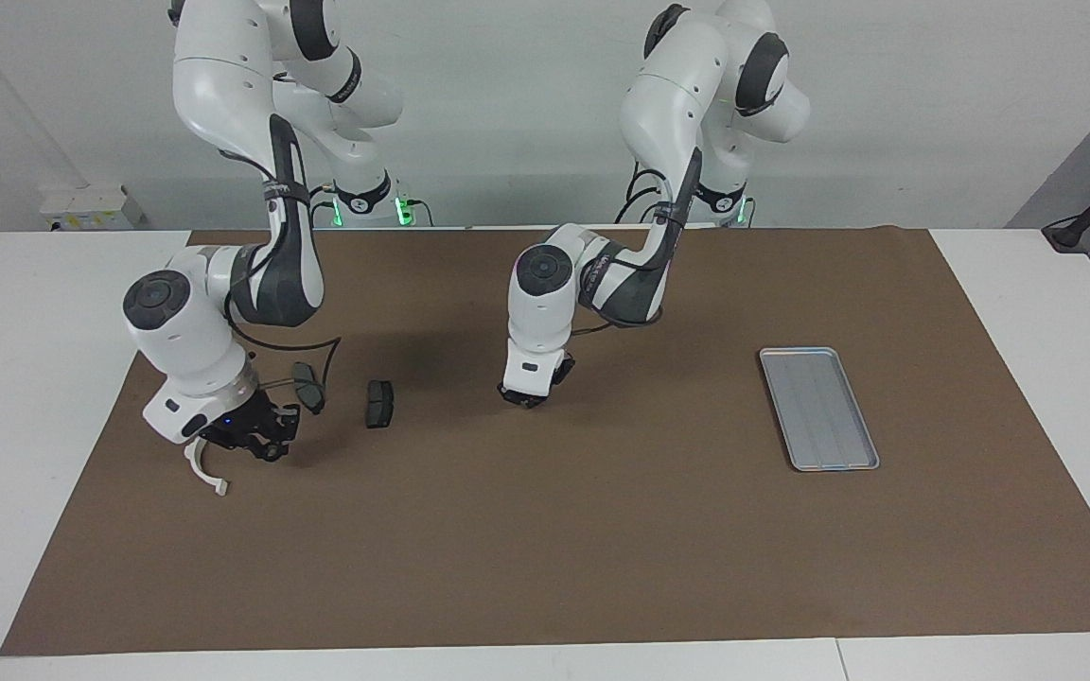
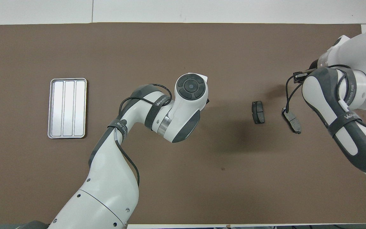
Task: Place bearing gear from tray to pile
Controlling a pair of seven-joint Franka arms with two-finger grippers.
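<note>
Bare brown mat point(image 1: 602, 530) between tray point(image 1: 817, 408) and dark plates point(image 1: 379, 404), left arm point(image 1: 545, 303) over its middle

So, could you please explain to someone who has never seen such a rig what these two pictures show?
Gladly. They show two white robot arms with two-finger grippers working at a table covered by a brown mat. One picture is taken from across the table, facing the robots; the other from high above their own end, looking down, so the sides appear swapped.

The left gripper is shut, low over the middle of the mat; I cannot see anything in it. The right gripper is low beside the pile at its end of the table; it seems to hold something, but what is unclear.

That pile is a white half-ring bracket and two dark plates. At the left arm's end lies a silver tray, with nothing visible in it.
</note>
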